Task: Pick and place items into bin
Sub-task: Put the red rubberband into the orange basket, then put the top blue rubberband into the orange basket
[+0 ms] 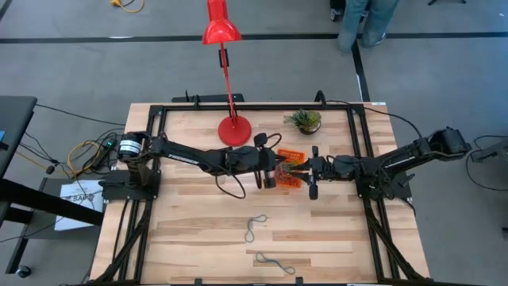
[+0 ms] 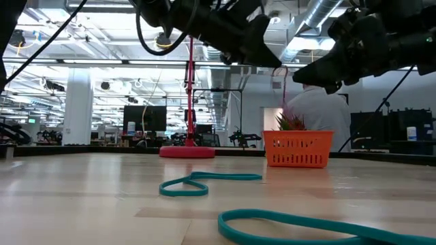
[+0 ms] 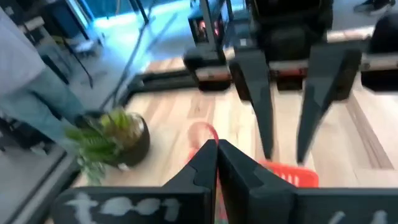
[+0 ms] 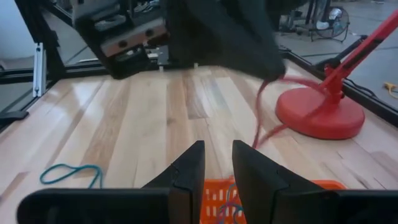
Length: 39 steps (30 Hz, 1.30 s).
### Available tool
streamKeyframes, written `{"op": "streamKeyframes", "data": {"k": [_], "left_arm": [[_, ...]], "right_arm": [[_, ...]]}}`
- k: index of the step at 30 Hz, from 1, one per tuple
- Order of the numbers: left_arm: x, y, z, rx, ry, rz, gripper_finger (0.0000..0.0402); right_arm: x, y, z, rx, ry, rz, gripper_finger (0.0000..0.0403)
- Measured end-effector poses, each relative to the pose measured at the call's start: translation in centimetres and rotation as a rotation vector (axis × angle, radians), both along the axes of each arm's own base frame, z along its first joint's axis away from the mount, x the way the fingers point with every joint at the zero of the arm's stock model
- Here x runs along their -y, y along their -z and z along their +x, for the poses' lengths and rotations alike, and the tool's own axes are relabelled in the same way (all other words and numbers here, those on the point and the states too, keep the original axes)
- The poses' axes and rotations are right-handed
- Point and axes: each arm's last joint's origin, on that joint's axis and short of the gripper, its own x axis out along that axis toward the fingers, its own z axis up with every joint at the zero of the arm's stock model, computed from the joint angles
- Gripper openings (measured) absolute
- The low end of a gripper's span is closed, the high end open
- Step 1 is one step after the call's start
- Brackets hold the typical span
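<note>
Both arms reach in toward table centre, wrists nearly meeting; left gripper [image 1: 275,171] has its fingers pressed together, pointing at the right arm. Right gripper [image 1: 305,167] faces it, fingers [image 3: 264,106] parted with a gap.

This looks like a robotics lab set inside a large open-plan industrial hall. The low view shows exposed ceiling ducts [image 2: 320,17], rows of strip lights and white columns [image 2: 78,102] running far back, with what may be monitors [image 2: 151,117] on distant benches. From above, a butcher-block surface [image 1: 198,230] framed by black rails [image 1: 143,199] stands on grey floor marked with dark tape lines [image 1: 119,37], loose cables [image 1: 79,151] trailing beside it.
</note>
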Motion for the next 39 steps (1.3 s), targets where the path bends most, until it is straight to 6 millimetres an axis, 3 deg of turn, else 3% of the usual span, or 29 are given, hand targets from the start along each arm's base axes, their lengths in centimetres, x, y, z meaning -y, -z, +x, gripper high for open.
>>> {"op": "streamKeyframes", "data": {"k": [10,19,23,39], "left_arm": [[0.2,0.4,-0.1,-0.017,0.026,-0.123,0.0],[0.1,3.8,1.2,-0.03,0.006,-0.183,0.0],[0.0,3.9,1.3,-0.014,-0.011,-0.18,0.0002],[0.7,4.0,1.3,-0.023,0.027,-0.261,0.0116]], "right_arm": [[0.0,-0.6,0.1,0.059,0.0,0.008,0.0077],[0.0,-1.5,0.2,0.152,-0.004,-0.009,0.0077],[0.0,-1.4,0.2,0.138,-0.005,-0.013,0.0077],[-0.3,-0.6,0.3,0.081,-0.014,0.009,0.0077]]}}
